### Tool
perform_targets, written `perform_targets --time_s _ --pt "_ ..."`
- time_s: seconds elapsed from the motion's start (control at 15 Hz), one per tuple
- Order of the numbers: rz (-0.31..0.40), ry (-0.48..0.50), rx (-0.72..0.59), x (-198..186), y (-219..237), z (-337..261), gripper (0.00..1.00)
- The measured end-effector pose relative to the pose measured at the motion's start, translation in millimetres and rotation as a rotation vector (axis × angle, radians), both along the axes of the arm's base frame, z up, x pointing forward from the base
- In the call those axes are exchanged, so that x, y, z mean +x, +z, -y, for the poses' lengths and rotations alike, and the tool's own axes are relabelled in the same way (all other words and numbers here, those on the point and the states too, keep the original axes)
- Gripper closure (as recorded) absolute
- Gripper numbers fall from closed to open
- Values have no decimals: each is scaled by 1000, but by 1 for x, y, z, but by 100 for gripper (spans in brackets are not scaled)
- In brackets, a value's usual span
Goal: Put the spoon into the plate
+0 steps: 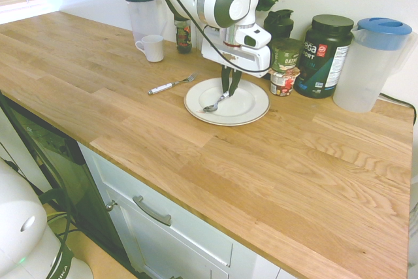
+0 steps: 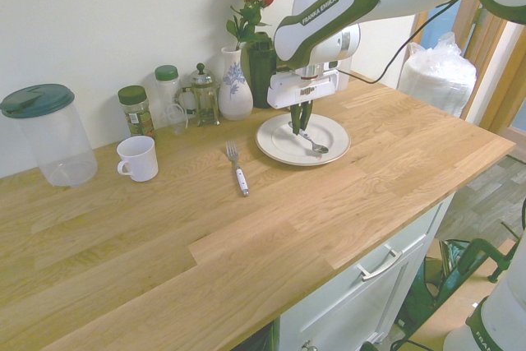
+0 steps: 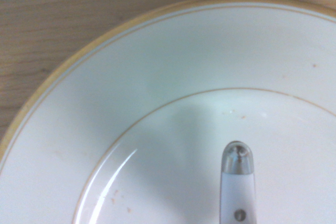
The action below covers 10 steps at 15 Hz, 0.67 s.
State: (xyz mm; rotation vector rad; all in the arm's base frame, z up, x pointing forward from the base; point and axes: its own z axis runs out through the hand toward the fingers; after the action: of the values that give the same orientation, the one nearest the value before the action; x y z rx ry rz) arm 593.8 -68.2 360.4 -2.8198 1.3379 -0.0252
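The oak counter [image 1: 274,181] carries everything here, and the round white plate [image 1: 251,109] sits toward its back edge, close to the jars and pitchers, leaving open wood in front for the arm to work over. The gripper [image 1: 227,91] hangs straight down above the plate's middle, its fingers [image 2: 306,114] closed around the white handle of the spoon [image 1: 213,105], so the spoon slants downward with its metal bowl at or just above the plate's surface near the front rim; whether it truly touches is hard to tell. That low, tilted hold looks chosen so the spoon will settle inside the rim when let go. The task seems nearly done, pending release. The white-handled fork [image 1: 171,85] lies apart on the counter beside the plate, untouched, near a white mug [image 1: 152,48].
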Motion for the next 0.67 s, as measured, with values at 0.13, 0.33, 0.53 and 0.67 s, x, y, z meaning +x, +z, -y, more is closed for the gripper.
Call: perform_targets --time_s 0.13,0.33,0.53,0.67 --pt "3 2 -2 4 -2 -1 0" --pt "15 2 -4 10 0 0 0" --pt "21 3 -6 12 2 0 0" --pt "17 12 -19 14 9 1 0"
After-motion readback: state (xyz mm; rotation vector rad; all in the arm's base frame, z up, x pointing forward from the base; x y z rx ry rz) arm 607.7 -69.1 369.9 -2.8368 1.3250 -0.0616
